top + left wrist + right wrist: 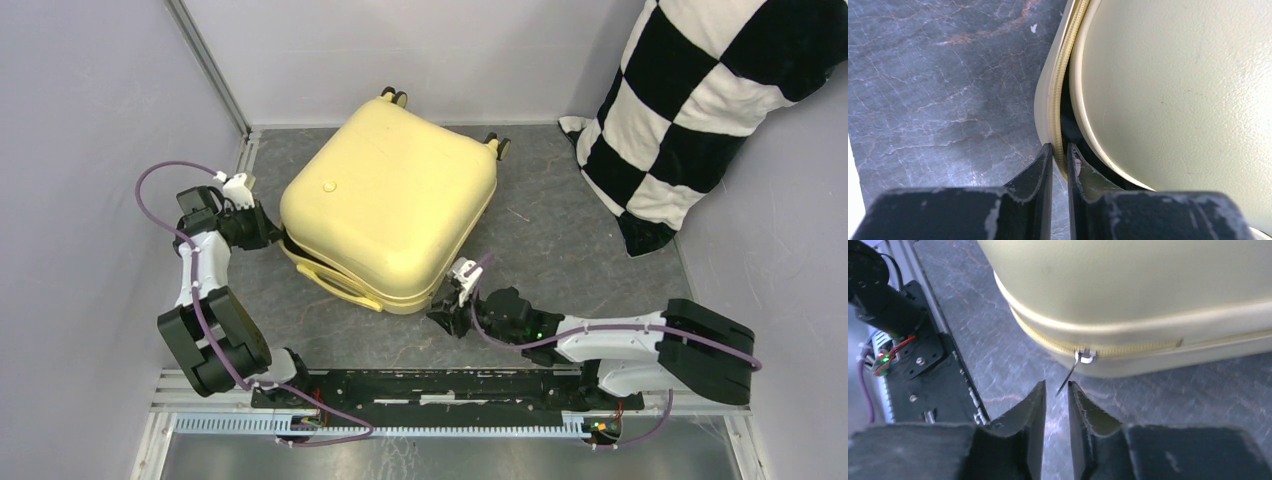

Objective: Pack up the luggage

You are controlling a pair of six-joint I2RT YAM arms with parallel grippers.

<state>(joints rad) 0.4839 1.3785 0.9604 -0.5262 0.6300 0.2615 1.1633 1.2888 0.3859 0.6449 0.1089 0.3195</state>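
A: Right, tool status?

B: Left tool (pixel 1059 150) is closed to a slit on the zipper band (pixel 1060 100) at the left corner of the luggage (pixel 390 200). The band is seen passing between the fingertips and is judged pinched. Right tool (pixel 1055 387) is parted slightly. The zipper pull (pixel 1068 375) hangs with its tip in that gap and appears not to be gripped.

A: Luggage position?

B: It is laid flat mid-desk (pixel 560 230), lid down on the lower shell. The wheels (pixel 395 97) are turned to the far wall, and the handle (pixel 340 287) side faces the arms.

A: Progress?

B: Lid closing is judged done. Zipping is not: a dark opening (pixel 1070 125) is seen between the shells at the left corner. The seam looks joined beside the pull at the near-right corner. The rest of the run is judged outstanding.

A: Contents?

B: Nothing can be made out; only dark interior is shown through the opening. The checkered pillow (pixel 690 110) is propped in the far right corner, outside the luggage and apart from it.
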